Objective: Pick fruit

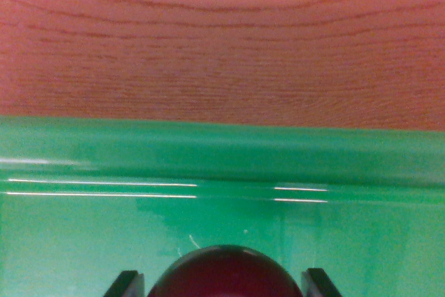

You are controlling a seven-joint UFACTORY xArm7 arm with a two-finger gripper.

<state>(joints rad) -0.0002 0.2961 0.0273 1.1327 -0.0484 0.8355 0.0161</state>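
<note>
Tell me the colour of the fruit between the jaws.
Dark red fruit, seen in the wrist view.

A wooden table (222, 46) with reddish-brown grain fills the upper half of the view. A green tray (222, 154) lies on it, its glossy rim running straight across.

Reddish-brown wooden table top (222, 46) filling the upper half of the frame, wavy grain lines running across it, glossy green tray (222, 154) spanning the lower half, its raised rim edge-to-edge at mid-frame, thin white reflections streaking the rim
</note>
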